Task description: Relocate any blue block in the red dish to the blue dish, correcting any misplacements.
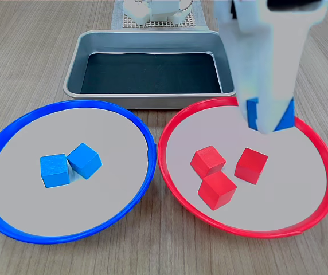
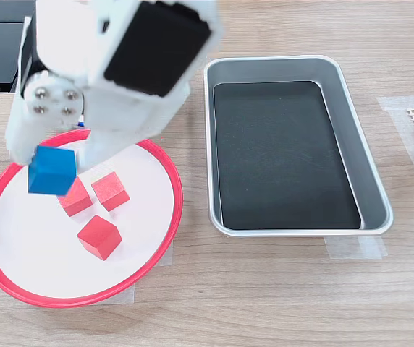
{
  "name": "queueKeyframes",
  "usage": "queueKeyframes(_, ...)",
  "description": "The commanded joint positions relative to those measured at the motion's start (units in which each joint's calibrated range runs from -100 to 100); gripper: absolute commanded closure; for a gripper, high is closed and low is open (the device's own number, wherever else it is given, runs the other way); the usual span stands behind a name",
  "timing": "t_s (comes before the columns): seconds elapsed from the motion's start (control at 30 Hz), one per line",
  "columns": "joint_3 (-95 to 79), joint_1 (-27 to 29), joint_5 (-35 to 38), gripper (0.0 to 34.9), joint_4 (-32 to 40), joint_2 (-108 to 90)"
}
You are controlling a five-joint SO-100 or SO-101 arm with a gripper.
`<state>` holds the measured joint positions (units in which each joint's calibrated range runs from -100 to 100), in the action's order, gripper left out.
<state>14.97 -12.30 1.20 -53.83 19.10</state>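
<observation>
White fingers (image 1: pixel 267 69) blur, partly hiding the blue block (image 1: pixel 254 110).

A pale wood-grain worktop (image 1: pixel 32 51) carries the blue dish (image 1: pixel 15 123) and the red dish (image 1: pixel 319 146) side by side, with a rectangular metal tray (image 1: pixel 89 43) just behind them and a white mesh mat (image 1: pixel 131 23) beyond.

Pale wood-grain tabletop (image 1: pixel 26 51), evenly lit; no walls visible.
</observation>
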Motion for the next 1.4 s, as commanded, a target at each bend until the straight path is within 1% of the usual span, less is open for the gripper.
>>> queueKeyframes(0.0, -2.8, 4.7, 0.8, 34.9, 2.6, -5.7)
queueKeyframes(0.13, -5.1, 11.2, 1.7, 34.9, 5.8, -7.1)
queueKeyframes(0.3, -7.0, 19.1, 2.8, 34.9, 7.6, -9.2)
queueKeyframes(0.4, -9.8, 23.1, 3.9, 34.9, 8.8, -9.8)
queueKeyframes(0.5, -11.8, 25.4, 4.7, 34.9, 9.1, -9.2)
queueKeyframes(0.7, -10.6, 25.6, 4.2, 34.9, 10.5, -4.3)
queueKeyframes(1.07, 2.2, 21.9, 3.4, 34.9, 9.5, 9.2)
queueKeyframes(1.37, 1.0, 21.9, 4.1, 34.8, 8.6, 11.0)
